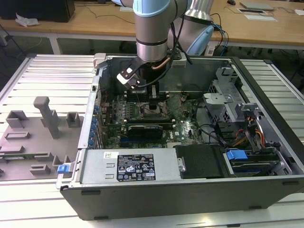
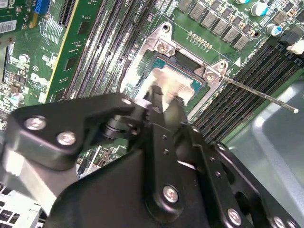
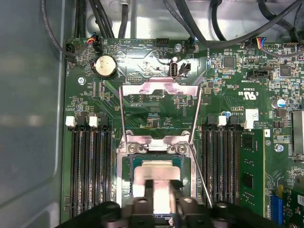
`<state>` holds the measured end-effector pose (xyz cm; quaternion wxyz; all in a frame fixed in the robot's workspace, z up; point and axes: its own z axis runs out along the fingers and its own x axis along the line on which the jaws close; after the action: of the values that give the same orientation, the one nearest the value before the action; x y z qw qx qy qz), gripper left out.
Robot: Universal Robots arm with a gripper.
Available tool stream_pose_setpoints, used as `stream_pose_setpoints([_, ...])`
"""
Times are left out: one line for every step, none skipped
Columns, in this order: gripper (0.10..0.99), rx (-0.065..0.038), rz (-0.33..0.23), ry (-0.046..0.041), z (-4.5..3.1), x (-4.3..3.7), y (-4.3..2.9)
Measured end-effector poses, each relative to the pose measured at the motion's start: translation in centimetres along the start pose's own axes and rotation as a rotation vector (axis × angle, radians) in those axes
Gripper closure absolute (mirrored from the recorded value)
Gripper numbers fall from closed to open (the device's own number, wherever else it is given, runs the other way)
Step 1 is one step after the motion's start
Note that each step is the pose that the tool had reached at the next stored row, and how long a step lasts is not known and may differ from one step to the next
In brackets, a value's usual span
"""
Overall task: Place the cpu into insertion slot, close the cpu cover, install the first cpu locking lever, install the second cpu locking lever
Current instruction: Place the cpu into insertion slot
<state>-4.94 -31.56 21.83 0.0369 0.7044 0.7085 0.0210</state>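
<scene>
The cpu (image 3: 156,168) lies flat in the insertion slot (image 3: 127,164), its silvery top showing in both wrist views (image 2: 172,80). My gripper (image 3: 161,190) hangs just above the chip. Its fingers are partly open with a clear gap between them and nothing in it. In the exterior view the gripper (image 1: 154,97) reaches down into the open computer case over the socket. The cpu cover (image 3: 159,88) is swung open and lies back on the board beyond the socket. A thin locking lever (image 3: 202,180) stands free beside the socket, and its rod (image 2: 266,96) sticks out over the memory slots.
Black memory slots (image 3: 90,175) flank the socket on both sides. A coin battery (image 3: 105,65) and cables (image 3: 199,19) sit beyond the cover. The case holds a power supply (image 1: 137,166) and a drive cage (image 1: 228,102). Grey fixtures (image 1: 47,116) stand on the table at the exterior view's left.
</scene>
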Motion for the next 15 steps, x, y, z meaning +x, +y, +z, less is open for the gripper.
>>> stream_pose_setpoints([0.918,0.0,0.0,0.0,0.0,0.0,0.0])
stream_pose_setpoints([0.976,0.0,0.0,0.0,-0.01,0.0,0.0])
stream_pose_setpoints([0.98,0.0,0.0,0.0,-0.01,0.0,0.0])
stream_pose_setpoints([0.98,0.0,0.0,0.0,-0.01,0.0,0.0])
stream_pose_setpoints([0.98,0.0,0.0,0.0001,-0.01,0.0,0.0])
stream_pose_setpoints([0.98,0.011,-0.001,0.0001,0.0,0.0,0.06])
stream_pose_setpoints([0.98,0.03,-0.001,0.0008,0.01,0.0,0.2])
stream_pose_setpoints([0.98,0.067,-0.002,0.0031,0.05,0.0,0.51])
stream_pose_setpoints([0.98,0.074,-0.002,0.0033,0.04,0.0,0.54])
stream_pose_setpoints([0.98,0.074,-0.002,0.0034,0.05,0.0,0.56])
stream_pose_setpoints([0.98,0.074,-0.002,0.0035,0.07,0.0,0.75])
stream_pose_setpoints([0.98,0.074,-0.002,0.0033,0.12,-0.01,1.49])
stream_pose_setpoints([0.98,0.074,-0.002,0.0034,0.13,-0.01,1.59])
stream_pose_setpoints([0.98,0.074,-0.002,0.0034,0.0,-0.01,1.61])
stream_pose_setpoints([0.98,0.074,-0.002,0.0033,-0.21,-0.02,1.62])
